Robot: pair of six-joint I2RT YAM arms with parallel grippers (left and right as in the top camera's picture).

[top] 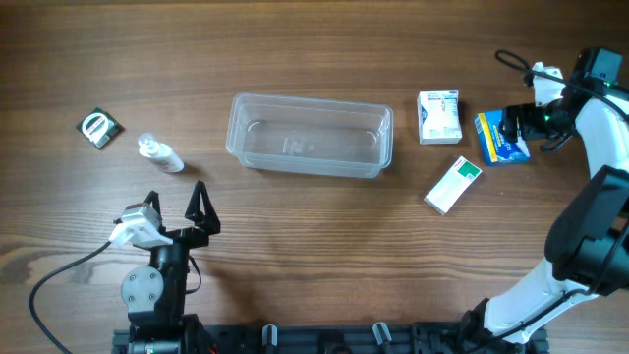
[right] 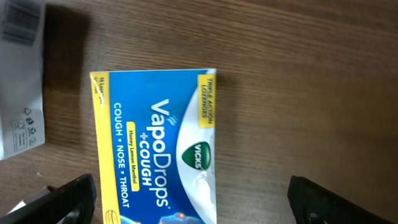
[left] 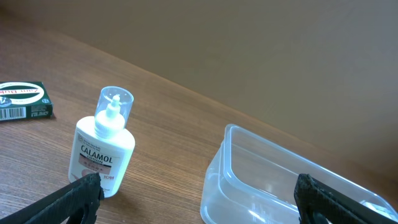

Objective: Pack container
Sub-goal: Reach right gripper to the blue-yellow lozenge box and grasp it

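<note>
The clear plastic container [top: 310, 135] stands empty at the table's middle; its corner shows in the left wrist view [left: 273, 180]. A small Calamol bottle [top: 160, 153] stands left of it and shows in the left wrist view [left: 104, 149]. My left gripper [top: 177, 202] is open and empty, near the front edge, below the bottle. My right gripper [top: 524, 123] is open, hovering over a blue Vicks VapoDrops pack [top: 501, 138], which fills the right wrist view [right: 155, 143] between the fingers.
A green box [top: 99, 127] lies at the far left and shows in the left wrist view [left: 23, 101]. A white and blue box [top: 438, 116] and a white and green box [top: 453, 184] lie right of the container.
</note>
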